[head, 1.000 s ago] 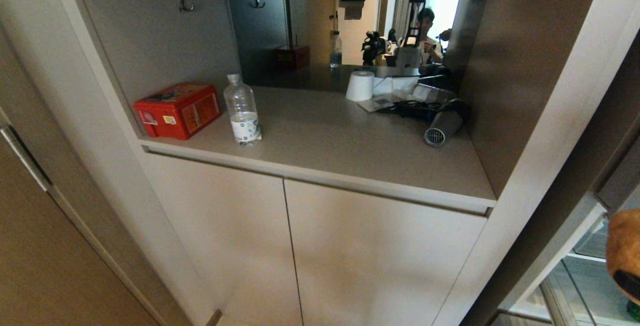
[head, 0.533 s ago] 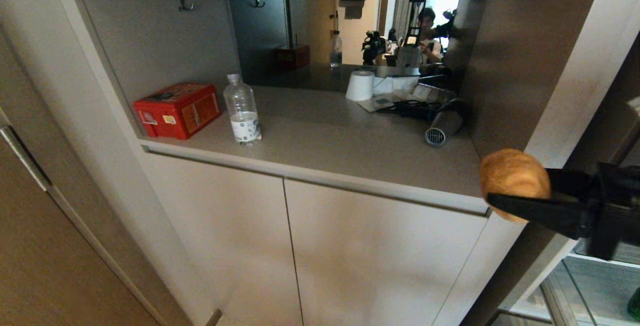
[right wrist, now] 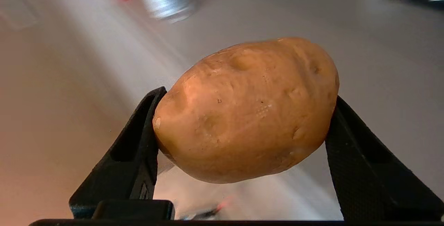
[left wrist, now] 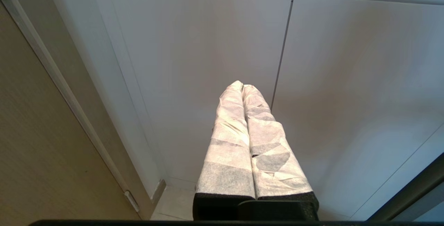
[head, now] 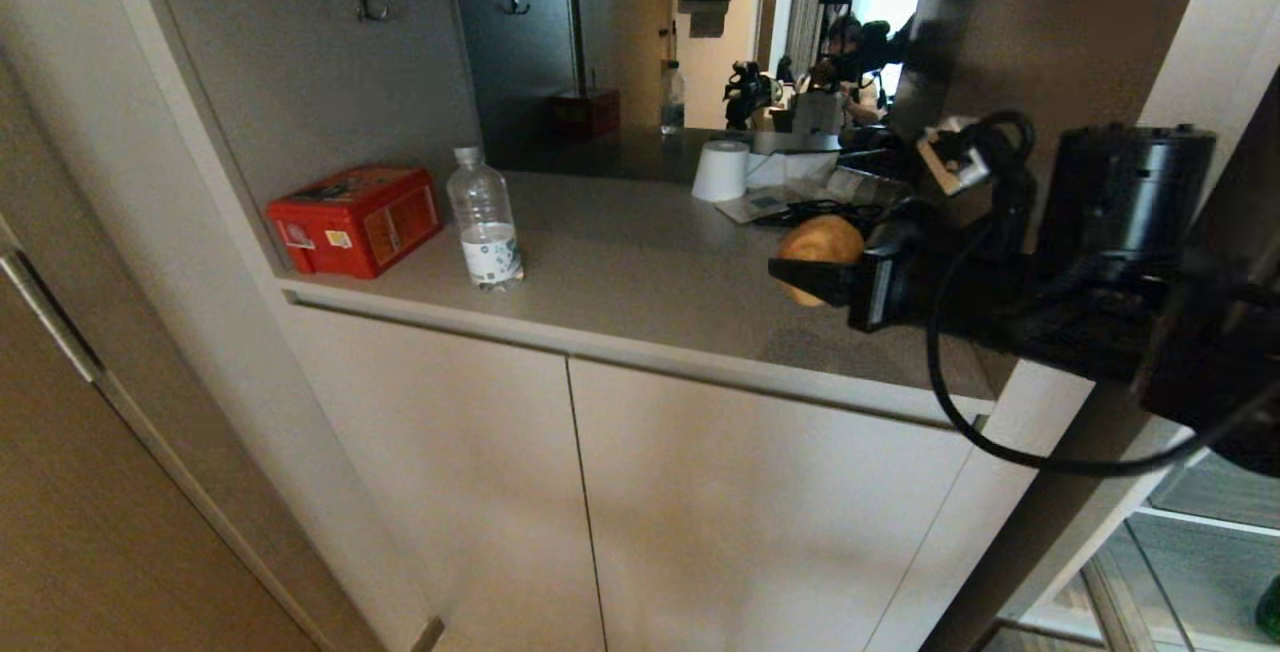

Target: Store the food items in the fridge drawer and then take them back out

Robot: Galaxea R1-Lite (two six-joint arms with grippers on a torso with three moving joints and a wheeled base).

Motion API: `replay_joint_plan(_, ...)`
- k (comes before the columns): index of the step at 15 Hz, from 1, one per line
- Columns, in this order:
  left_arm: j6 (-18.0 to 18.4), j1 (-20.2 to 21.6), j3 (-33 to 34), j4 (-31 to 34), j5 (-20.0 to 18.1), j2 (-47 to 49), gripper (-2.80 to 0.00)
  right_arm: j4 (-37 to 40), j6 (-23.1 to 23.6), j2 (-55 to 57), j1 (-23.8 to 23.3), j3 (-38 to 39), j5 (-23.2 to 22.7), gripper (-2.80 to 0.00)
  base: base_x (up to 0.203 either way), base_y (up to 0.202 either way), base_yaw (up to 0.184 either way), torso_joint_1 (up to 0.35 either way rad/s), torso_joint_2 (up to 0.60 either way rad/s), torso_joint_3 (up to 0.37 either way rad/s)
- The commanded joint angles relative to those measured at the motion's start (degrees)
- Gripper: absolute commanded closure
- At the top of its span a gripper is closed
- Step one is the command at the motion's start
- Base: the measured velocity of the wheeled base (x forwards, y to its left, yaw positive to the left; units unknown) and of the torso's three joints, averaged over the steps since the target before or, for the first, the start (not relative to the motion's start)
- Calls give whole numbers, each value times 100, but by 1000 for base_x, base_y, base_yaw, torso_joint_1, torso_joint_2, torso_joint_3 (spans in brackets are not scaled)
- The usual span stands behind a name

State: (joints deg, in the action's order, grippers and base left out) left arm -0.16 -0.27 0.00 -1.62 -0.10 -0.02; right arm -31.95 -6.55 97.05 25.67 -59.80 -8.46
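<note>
Carrying potato | right gripper pinching it, risen from lower right edge to right of centre, over counter | left gripper pressed together | take-out phase, set-down likely next

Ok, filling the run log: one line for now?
right gripper: holds potato | over counter | left gripper: shut, parked by cabinet

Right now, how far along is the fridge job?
Take-out phase. The right gripper holds the potato above the counter, not set down yet. A green item shows low at the fridge edge, likely still to fetch. Left gripper idle by the cabinet doors.
</note>
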Motion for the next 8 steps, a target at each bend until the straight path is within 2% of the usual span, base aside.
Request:
replay_joint_plan(1, -2, 0, 62, -5, 1, 2, 0, -26, 25, 1024, 23, -677, 557, 0, 0, 0, 0, 0, 0, 0)
replay_joint_plan(5, -2, 0, 62, -5, 1, 2, 0, -31, 221, 1972, 28, -1725, 1570, 0, 0, 0, 0, 0, 0, 0)
replay_joint_plan(8, -2, 0, 62, -5, 1, 2, 0, -31, 281, 2538, 26, -2314, 1812, 0, 0, 0, 0, 0, 0, 0)
